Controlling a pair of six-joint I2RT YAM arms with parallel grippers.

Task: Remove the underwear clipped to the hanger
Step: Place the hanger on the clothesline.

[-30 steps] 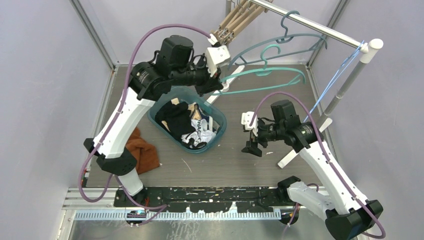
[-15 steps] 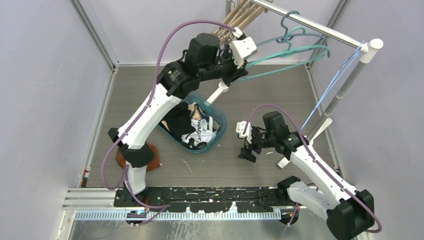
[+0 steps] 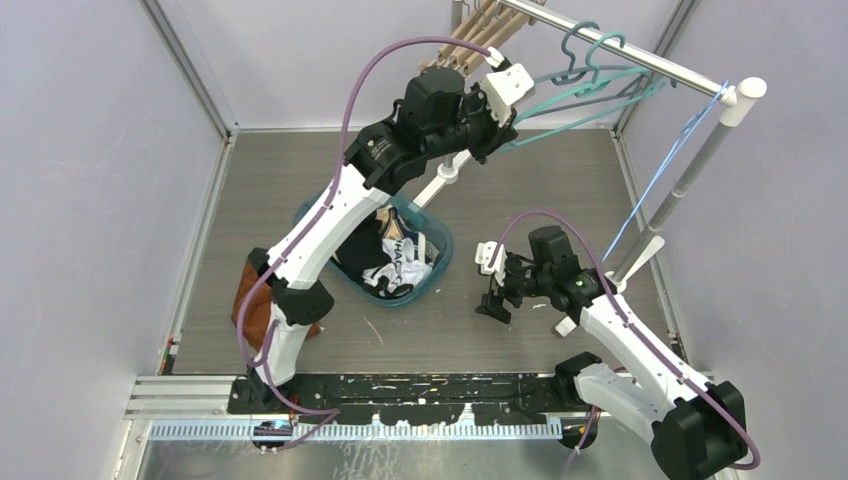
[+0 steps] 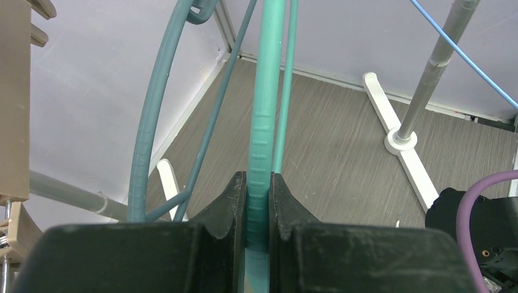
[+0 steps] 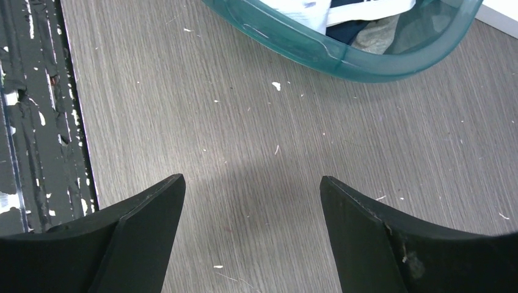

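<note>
My left gripper is raised at the back and shut on the arm of a bright teal hanger, whose hook sits at the metal rail. In the left wrist view the hanger runs straight up between my jaws. No underwear hangs on it. A heap of black and white underwear lies in the teal basket. My right gripper is open and empty low over the floor, right of the basket; the right wrist view shows bare floor between its fingers.
A darker teal hanger and several tan clip hangers hang on the same rail. The rack's white feet and post stand at the right. A brown cloth lies at the left. The basket rim is just ahead of my right gripper.
My left arm has moved the teal hanger to the right, closer to the rail. My right gripper has drawn slightly left and lower, still open.
</note>
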